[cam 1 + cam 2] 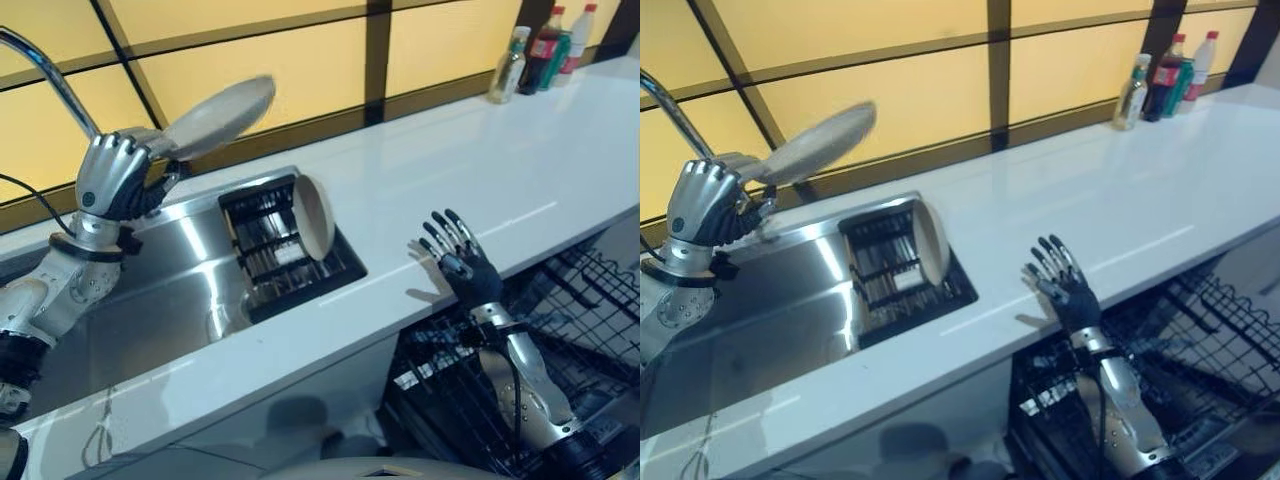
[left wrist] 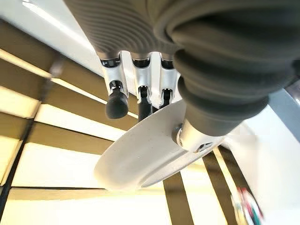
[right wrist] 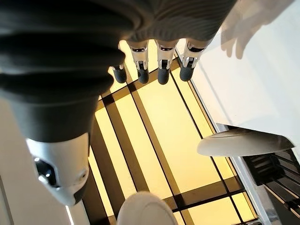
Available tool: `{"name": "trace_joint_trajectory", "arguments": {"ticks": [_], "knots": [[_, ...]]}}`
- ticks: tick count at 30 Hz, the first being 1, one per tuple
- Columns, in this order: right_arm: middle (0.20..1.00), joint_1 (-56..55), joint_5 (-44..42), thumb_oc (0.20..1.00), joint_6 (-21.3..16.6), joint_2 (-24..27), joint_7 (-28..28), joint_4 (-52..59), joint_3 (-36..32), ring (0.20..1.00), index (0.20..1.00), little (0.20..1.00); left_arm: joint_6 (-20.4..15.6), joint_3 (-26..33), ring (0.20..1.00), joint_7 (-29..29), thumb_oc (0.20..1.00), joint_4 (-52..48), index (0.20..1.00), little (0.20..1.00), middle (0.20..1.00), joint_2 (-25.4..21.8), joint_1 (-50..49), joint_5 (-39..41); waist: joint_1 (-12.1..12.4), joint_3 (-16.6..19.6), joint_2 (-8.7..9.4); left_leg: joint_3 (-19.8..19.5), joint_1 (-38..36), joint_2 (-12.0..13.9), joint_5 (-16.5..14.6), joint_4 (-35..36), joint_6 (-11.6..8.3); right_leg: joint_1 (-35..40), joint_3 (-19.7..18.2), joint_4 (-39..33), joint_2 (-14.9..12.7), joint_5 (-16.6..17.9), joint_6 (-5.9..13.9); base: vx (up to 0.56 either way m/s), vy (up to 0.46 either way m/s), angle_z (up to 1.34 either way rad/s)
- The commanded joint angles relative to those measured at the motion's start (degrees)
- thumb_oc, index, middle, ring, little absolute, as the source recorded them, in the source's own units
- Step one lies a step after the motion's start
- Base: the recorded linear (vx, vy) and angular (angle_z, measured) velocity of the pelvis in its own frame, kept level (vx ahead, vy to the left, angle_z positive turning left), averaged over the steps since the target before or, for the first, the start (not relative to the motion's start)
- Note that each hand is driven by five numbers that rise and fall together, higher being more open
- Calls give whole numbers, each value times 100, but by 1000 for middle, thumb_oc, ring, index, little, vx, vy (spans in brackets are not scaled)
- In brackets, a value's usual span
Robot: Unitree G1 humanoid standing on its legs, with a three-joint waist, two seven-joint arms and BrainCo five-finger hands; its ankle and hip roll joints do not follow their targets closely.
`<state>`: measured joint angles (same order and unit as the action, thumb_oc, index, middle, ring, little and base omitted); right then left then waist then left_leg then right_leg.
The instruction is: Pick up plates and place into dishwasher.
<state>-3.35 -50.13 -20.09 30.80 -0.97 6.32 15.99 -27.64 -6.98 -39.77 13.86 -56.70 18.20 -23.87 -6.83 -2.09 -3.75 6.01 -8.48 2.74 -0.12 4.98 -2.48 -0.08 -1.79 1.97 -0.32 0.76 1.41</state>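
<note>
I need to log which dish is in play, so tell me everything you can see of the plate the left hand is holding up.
The pale, round, shallow plate looks like matte ceramic or plastic, plain and unbroken. The left hand pinches one edge, fingers curled round the rim, thumb against its face. It is held in the air, tilted, the far rim higher, above the steel sink, in front of the yellow panelled wall. Nothing else touches it.

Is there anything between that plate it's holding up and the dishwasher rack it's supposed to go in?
The left hand holds the plate above the sink. Between it and the dishwasher rack lies the white counter, and the open right hand is raised at the counter's front edge.
</note>
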Motion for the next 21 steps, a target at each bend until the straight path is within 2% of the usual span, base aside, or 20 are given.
{"name": "trace_joint_trajectory", "arguments": {"ticks": [1, 2, 4, 6, 7, 9, 11, 14, 17, 18, 21], "knots": [[1000, 215, 316, 1000, -425, -270, 109, 347, -263, 1000, 1000, 1000, -263, 693, 200, 546, 200, -438, 200, 200, 200, 347, -146, 1229, -50, 269, 297, -182, 502, -64, 120, -44, 141, 56, 34, 25, -257, -138, 481, -54, 8, 11], [1000, 191, 354, 1000, -435, -315, 92, 334, -330, 1000, 1000, 1000, -317, 808, 200, 674, 200, -563, 200, 200, 200, 530, -259, 1368, -48, 273, 301, -197, 504, -66, 115, -45, 143, 53, 34, 31, -256, -144, 477, -36, 8, 4], [1000, 122, 450, 1000, -460, -467, 49, 289, -537, 1000, 1000, 1000, -458, 1083, 200, 1364, 200, -1017, 200, 200, 200, 1062, -584, 2215, -31, 277, 324, -246, 508, -77, 107, -48, 147, 47, 20, 48, -254, -151, 463, -39, 14, 0], [1000, 85, 613, 1000, -469, -608, 93, 288, -687, 1000, 1000, 1000, -416, 1145, 200, 2061, 200, -1284, 200, 200, 200, 1552, -673, 3001, -39, 282, 330, -282, 512, -90, 100, -43, 157, 47, -1, 54, -248, -158, 445, -36, 19, 1], [1000, 83, 650, 1000, -487, -616, 114, 288, -709, 1000, 1000, 1000, -387, 1161, 200, 2240, 200, -1328, 200, 200, 200, 1605, -680, 3257, -39, 283, 327, -286, 513, -91, 100, -43, 158, 47, -4, 53, -246, -157, 442, -39, 16, 4], [1000, 151, 759, 1000, -473, -740, 128, 279, -908, 1000, 1000, 1000, -158, 1055, 200, 3055, 200, -1622, 200, 200, 200, 2209, -729, 4288, -29, 278, 341, -321, 521, -101, 91, -42, 168, 52, 5, 43, -252, -147, 429, -43, 12, 3], [1000, 246, 824, 1000, -486, -785, 126, 251, -991, 1000, 1000, 1000, 11, 964, 200, 3528, 200, -1765, 200, 200, 200, 2464, -751, 4854, -6, 274, 339, -353, 522, -110, 80, -34, 172, 61, 14, 26, -253, -138, 422, -36, 11, 5], [1000, 406, 1033, 1000, -577, -849, 83, 269, -1151, 1000, 1000, 1000, 492, 741, 200, 4559, 200, -2129, 200, 200, 200, 3030, -819, 6313, 33, 253, 334, -379, 547, -122, 72, -35, 181, 64, 46, 16, -264, -128, 411, -49, 17, 6], [1000, 487, 1247, 1000, -668, -831, 247, 361, -1286, 1000, 1000, 1000, 744, 575, 200, 5253, 200, -2365, 200, 200, 200, 3298, -888, 7270, 40, 244, 322, -361, 560, -115, 69, -41, 186, 52, 65, 13, -277, -111, 410, -42, 20, 2], [1000, 525, 1337, 1000, -694, -842, 368, 369, -1375, 1000, 1000, 1000, 896, 552, 200, 5490, 200, -2447, 200, 200, 200, 3391, -925, 7807, 43, 239, 316, -350, 562, -116, 57, -43, 195, 47, 66, 17, -281, -117, 404, -45, 32, 0], [1000, 579, 1450, 1000, -767, -870, 680, 367, -1595, 1000, 1000, 1000, 1181, 543, 200, 5873, 200, -2456, 200, 200, 200, 3566, -1001, 8453, 17, 229, 300, -314, 548, -114, 32, -46, 209, 41, 45, 46, -277, -138, 392, -37, 37, 0]]}}
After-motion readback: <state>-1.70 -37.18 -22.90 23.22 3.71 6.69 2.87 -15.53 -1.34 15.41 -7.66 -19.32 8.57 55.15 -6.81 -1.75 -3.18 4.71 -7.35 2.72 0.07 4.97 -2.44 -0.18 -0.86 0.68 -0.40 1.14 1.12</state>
